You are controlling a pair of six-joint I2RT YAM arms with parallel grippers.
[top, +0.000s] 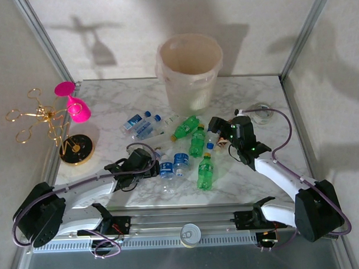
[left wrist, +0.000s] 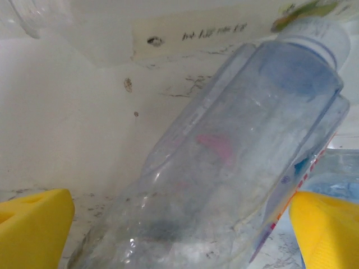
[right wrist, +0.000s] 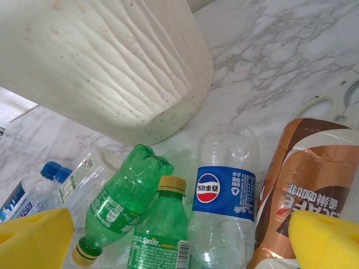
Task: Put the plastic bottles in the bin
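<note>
Looking through the left wrist camera, you have the left gripper spread wide, with one clear bottle lying in the gap between its yellow pads. The left pad stands apart from the bottle. The right pad sits just beside the label edge, and I cannot tell whether they touch. Nothing is clamped.

The bottle's long axis is what the next move turns on. It runs on a slant, the crumpled base low by the left pad and the pale cap up at the far right, so it lies skewed across the jaws, not square to them. I judge you would want a small wrist turn before closing, or the pads may shove it sideways. The bottle looks empty, thin-walled and dented, so expect it to give under pressure.

From above, this arm is the nearer one for the clear blue-labelled bottles at the near middle of the marble table. The right gripper, also open and empty, hangs over a green Sprite bottle, a clear Pepsi bottle and a brown bottle. These lie side by side just near of the bin. The bin stands at the far middle of the table, beyond all the bottles.
</note>
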